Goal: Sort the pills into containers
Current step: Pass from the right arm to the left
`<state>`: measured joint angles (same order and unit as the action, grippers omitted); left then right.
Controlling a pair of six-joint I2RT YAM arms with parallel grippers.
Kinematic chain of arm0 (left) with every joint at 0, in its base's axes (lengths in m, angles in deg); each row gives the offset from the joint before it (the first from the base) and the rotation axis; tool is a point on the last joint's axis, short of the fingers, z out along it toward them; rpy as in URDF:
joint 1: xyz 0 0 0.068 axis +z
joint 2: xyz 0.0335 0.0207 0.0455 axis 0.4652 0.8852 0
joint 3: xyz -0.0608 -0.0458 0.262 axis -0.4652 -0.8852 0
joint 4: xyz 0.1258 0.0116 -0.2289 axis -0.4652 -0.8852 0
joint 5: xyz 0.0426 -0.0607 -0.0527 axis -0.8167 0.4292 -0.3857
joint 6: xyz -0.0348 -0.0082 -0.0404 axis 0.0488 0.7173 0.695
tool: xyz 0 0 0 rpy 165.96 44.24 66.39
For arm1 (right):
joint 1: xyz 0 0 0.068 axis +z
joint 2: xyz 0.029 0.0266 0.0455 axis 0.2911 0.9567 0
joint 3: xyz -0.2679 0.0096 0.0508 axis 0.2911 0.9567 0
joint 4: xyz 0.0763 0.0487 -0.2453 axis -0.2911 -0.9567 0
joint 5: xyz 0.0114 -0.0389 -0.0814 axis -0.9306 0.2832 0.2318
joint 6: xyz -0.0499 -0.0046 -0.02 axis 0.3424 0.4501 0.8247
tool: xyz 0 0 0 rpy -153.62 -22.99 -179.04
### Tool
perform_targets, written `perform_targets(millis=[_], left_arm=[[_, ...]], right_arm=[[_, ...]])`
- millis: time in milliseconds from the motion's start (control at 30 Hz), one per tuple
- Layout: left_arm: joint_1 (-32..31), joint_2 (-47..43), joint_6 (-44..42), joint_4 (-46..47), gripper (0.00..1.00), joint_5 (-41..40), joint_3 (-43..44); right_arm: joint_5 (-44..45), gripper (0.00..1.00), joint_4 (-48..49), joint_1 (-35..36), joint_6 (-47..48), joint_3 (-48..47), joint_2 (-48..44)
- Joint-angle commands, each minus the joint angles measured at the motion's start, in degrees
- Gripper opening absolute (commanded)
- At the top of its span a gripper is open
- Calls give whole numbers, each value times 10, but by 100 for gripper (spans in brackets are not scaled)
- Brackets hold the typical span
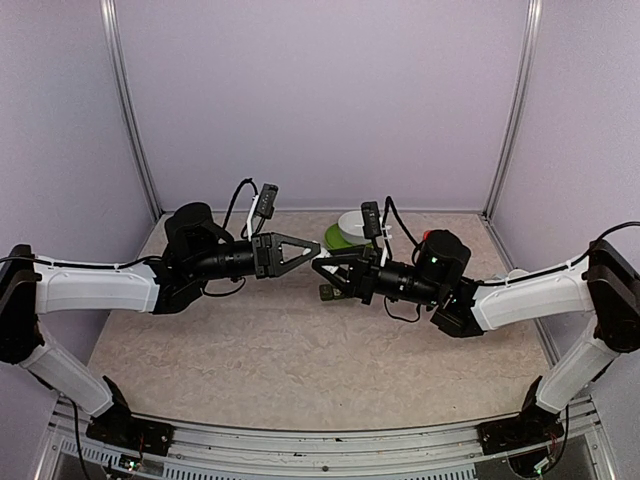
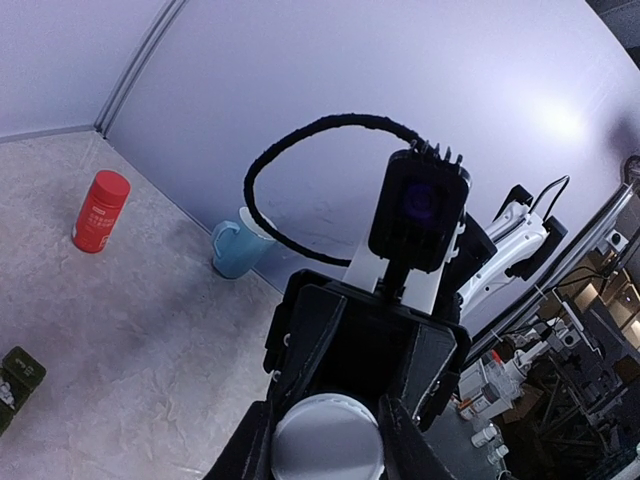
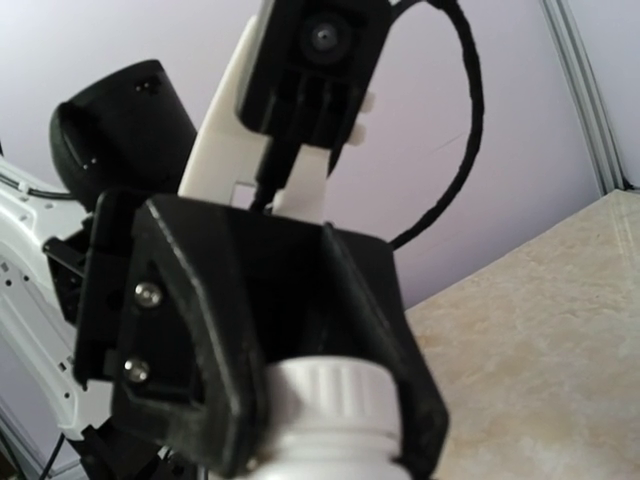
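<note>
A small white bottle hangs in mid-air between both grippers over the middle of the table. My left gripper is shut on its ribbed white cap, whose flat top fills the gap between the fingers. My right gripper faces it from the right, shut on the bottle's body; its own fingertips are out of the right wrist view. The dark green containers lie on the table just below the grippers and show at the left edge of the left wrist view. No pills are visible.
A white bowl on a green plate stands behind the grippers near the back wall. A red cylindrical bottle and a light blue mug stand at the back of the table. Metal posts mark the back corners.
</note>
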<state>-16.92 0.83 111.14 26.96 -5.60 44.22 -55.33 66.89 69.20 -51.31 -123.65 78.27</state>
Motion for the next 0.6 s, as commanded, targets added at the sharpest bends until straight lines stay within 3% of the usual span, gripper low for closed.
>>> perform_targets(millis=[0, 33, 167, 267, 433, 567], left_arm=[[0, -16, -5, 31, 24, 6, -3], [2, -18, -5, 29, 24, 2, -4], [22, -33, -11, -3, 25, -24, -10], [41, -49, -29, -50, 26, -66, -13], [65, -60, -68, -139, 28, -142, -8], [83, -54, -105, -223, 29, -229, 6]], right_arm=[[9, 27, -10, -2, 6, 1, 14], [10, 32, -15, -2, 10, 0, 14], [31, 69, -50, -7, 35, 3, 1], [48, 87, -89, -21, 51, 12, -24], [78, 100, -142, -46, 89, 31, -71], [125, 100, -193, -55, 122, 37, -108]])
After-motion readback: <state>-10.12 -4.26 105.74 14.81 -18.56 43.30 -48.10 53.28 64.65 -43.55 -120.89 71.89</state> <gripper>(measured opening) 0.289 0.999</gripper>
